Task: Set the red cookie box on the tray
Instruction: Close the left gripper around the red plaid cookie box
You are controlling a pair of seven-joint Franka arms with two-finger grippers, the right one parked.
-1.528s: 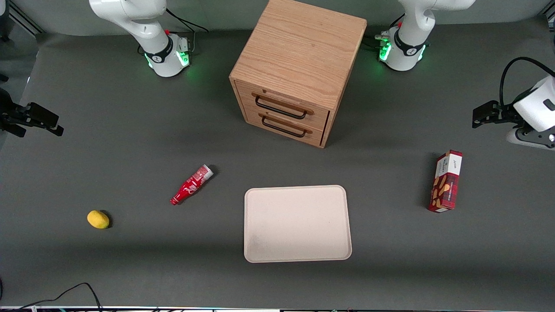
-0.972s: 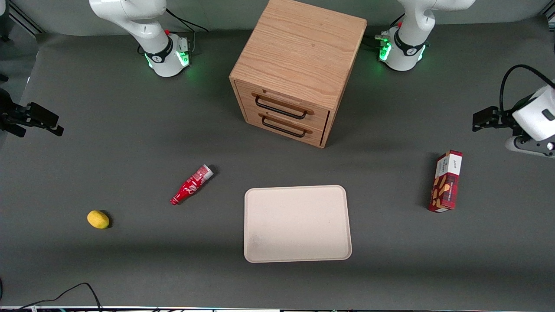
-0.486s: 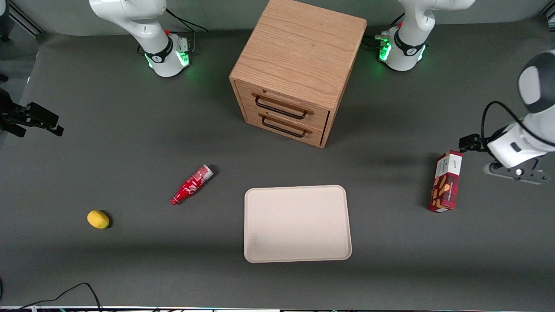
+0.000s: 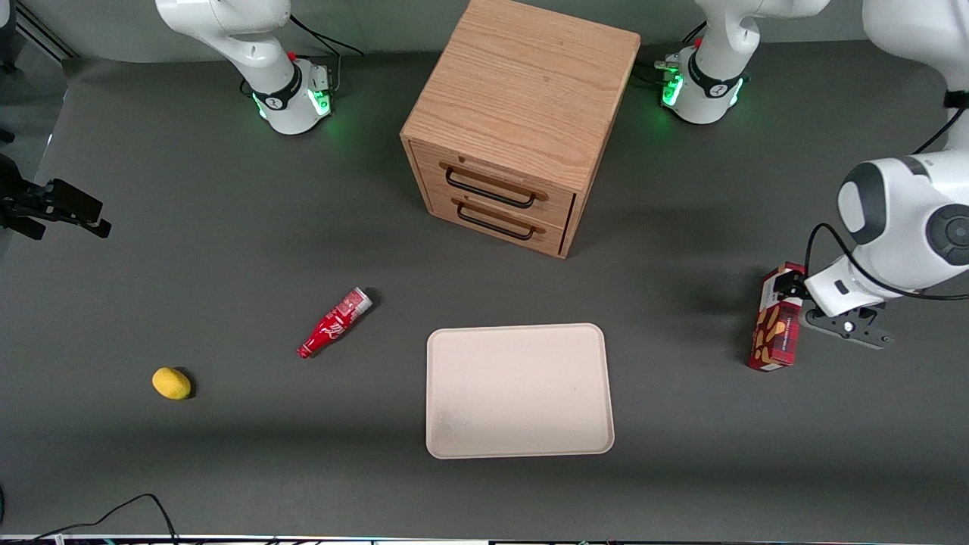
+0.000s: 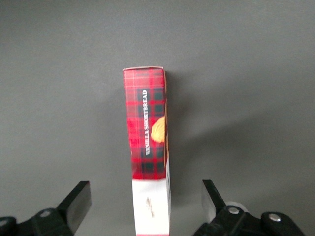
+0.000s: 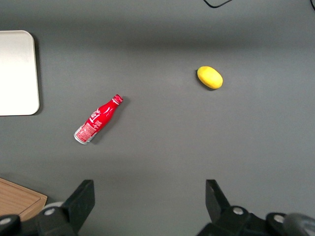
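Observation:
The red cookie box [image 4: 772, 337] lies on the dark table toward the working arm's end, well apart from the tray [image 4: 518, 390]. It is a slim plaid carton [image 5: 146, 123] with a white end panel. The left arm's gripper [image 4: 792, 289] hangs over the box's white end, the end farther from the front camera. In the left wrist view the gripper [image 5: 146, 204] is open. Its black fingers [image 5: 78, 202] straddle the white end with a wide gap on each side and do not touch it. The cream tray is bare, and a corner of the tray [image 6: 17, 73] shows in the right wrist view.
A wooden two-drawer cabinet [image 4: 522, 121] stands farther from the front camera than the tray. A small red bottle [image 4: 333, 324] and a yellow lemon [image 4: 171, 383] lie toward the parked arm's end. A black cable [image 4: 113, 515] runs along the table's near edge.
The left arm has swung in from the table's edge and come down toward the front camera, bringing its gripper over the box's white end. The box, tray and other objects have not moved.

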